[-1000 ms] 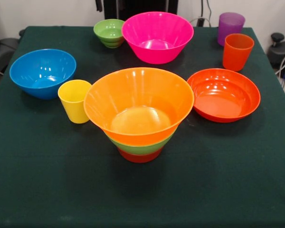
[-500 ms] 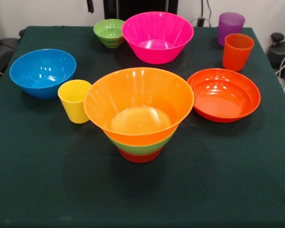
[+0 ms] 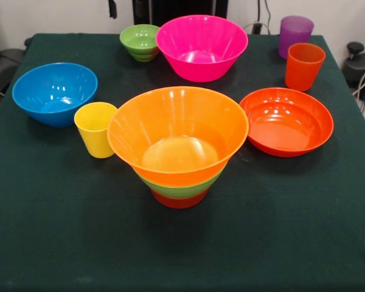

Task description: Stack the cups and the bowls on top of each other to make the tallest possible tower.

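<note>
Tower (image 3: 177,146) stands 3 bowls high near the middle of the green surface (image 3: 48,243): small red-orange base (image 3: 179,200), medium green bowl (image 3: 181,189), large yellow-orange bowl (image 3: 177,131) on top. The small ribbed green bowl (image 3: 140,41) sits apart at the far edge, just beside the large pink bowl (image 3: 201,47). The claw (image 3: 112,8) shows only as a dark tip at the top edge; whether it is released or clenched I cannot tell. The main risk is tipping: the wide top bowl overhangs a narrow base, so an off-centre drop into it could topple the stack. The yellow cup (image 3: 95,129) stands just beside the tower and could be knocked.
</note>
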